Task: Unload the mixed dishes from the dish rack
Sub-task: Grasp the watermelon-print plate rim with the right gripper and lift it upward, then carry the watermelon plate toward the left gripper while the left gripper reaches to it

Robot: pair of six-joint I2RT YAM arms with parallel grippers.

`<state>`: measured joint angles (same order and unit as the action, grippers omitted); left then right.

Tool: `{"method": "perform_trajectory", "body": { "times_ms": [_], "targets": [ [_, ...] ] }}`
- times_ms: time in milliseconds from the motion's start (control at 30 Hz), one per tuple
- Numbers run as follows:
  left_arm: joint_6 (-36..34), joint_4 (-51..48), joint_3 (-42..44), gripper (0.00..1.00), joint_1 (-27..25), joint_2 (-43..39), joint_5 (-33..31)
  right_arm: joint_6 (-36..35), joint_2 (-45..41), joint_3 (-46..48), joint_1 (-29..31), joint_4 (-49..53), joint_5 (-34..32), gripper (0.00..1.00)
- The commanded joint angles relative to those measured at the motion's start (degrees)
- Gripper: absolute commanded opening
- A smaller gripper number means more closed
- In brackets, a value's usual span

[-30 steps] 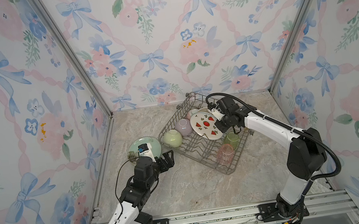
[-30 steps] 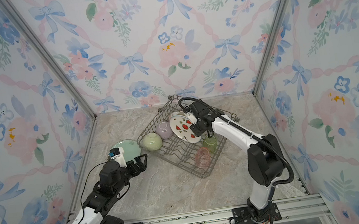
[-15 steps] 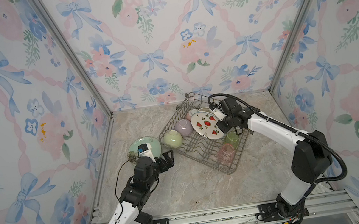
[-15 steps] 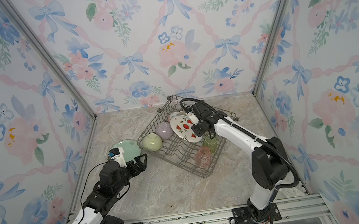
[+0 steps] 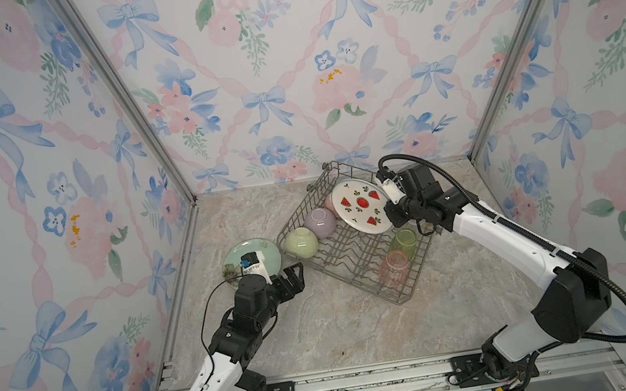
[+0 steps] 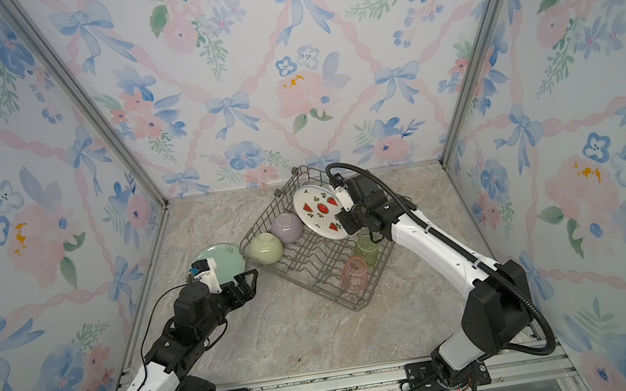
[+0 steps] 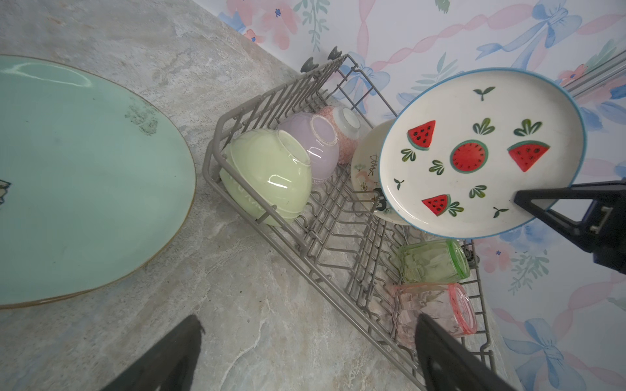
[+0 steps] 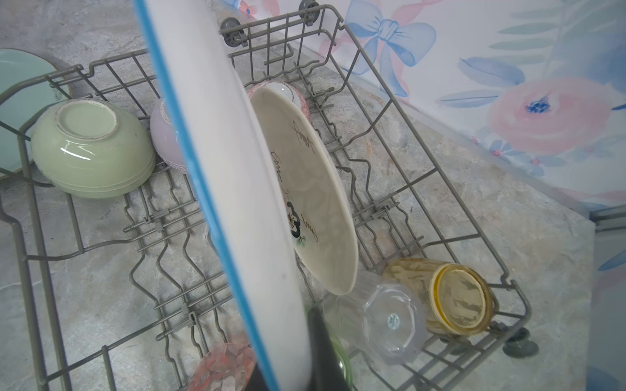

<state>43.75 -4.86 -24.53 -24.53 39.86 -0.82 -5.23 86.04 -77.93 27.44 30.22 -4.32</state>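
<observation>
The grey wire dish rack [image 5: 400,300] sits askew at the back of the marble table. My right gripper [image 5: 389,210] [image 8: 291,369] is shut on the rim of the white fruit-print plate [image 5: 361,206] [image 7: 481,152], holding it on edge above the rack. Behind it the cream floral plate [image 8: 305,189] leans in the tines. Green [image 5: 301,242], lilac [image 5: 319,223] and pink [image 7: 345,132] bowls lie along one side. Green [image 5: 403,241], pink [image 5: 394,266], clear [image 8: 389,318] and amber [image 8: 454,298] tumblers lie at the other. My left gripper [image 5: 294,275] [image 7: 308,325] hangs open beside the rack's near-left edge.
The mint plate [image 5: 258,251] lies flat on the table left of the rack, partly hidden by my left wrist. Floral walls enclose the table on three sides. The rack's far corner nearly touches the back wall. Bare marble lies in front of the rack.
My right gripper has raised the fruit-print plate a little higher and farther back over the rack. The left arm has not moved.
</observation>
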Motion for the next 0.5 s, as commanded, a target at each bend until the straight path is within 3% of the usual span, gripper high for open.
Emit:
{"method": "perform_trajectory", "body": {
  "times_ms": [0,300,467],
  "targets": [
    [0.64,-0.66,-0.82,0.98,-0.51,0.54,0.61,7.41,-5.38,1.54,0.20,-9.23,2.87,0.00],
    [2.06,3.14,-2.21,0.98,-1.39,3.96,2.55,19.98,-11.28,8.47,2.95,-15.73,4.94,0.00],
    [5.49,10.04,-1.05,0.98,-1.74,4.02,5.09,27.55,-13.95,13.79,5.50,-22.51,5.94,0.00]
  ]
}}
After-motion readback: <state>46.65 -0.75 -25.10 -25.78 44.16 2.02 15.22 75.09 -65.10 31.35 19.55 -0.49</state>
